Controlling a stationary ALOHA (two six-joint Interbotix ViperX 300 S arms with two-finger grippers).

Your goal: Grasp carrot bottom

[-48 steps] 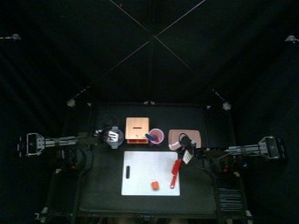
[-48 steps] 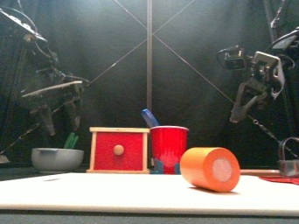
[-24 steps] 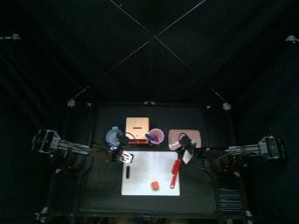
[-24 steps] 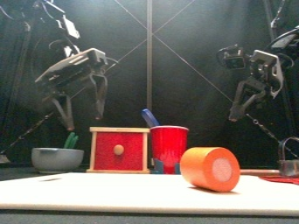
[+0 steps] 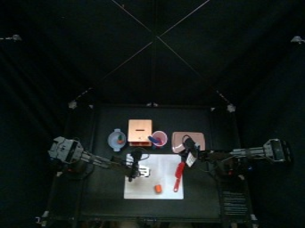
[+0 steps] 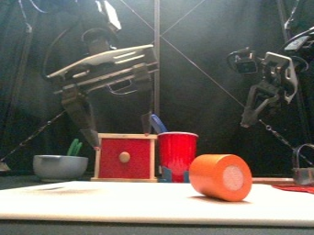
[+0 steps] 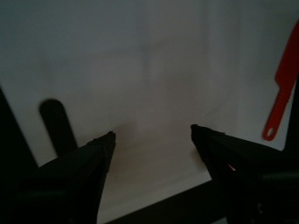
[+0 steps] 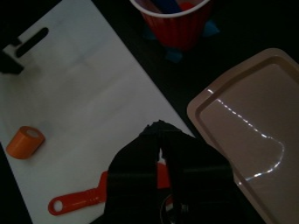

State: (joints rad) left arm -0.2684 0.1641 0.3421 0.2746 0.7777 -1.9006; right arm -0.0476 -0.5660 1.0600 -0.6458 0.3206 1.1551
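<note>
The carrot [image 5: 159, 189] is a small stubby orange piece lying on the white board [image 5: 145, 184], near its front edge. It stands large in the front view [image 6: 221, 176] and also shows in the right wrist view [image 8: 24, 141]. My left gripper [image 5: 136, 164] hangs open and empty over the board's back left part, well behind the carrot. In the left wrist view [image 7: 152, 144] its jaws stand wide apart over bare board. My right gripper [image 5: 191, 160] rests at the board's right edge, its jaws [image 8: 162, 144] together and empty.
A long red tool [image 5: 179, 175] lies along the board's right side. Behind the board stand a grey bowl [image 5: 117, 138], a red box [image 5: 143, 131], a red cup [image 5: 159, 138] and a pinkish tray [image 5: 188, 142].
My left arm has swung in from the table's left side to above the board, its jaws open. The right arm and the carrot have not moved.
</note>
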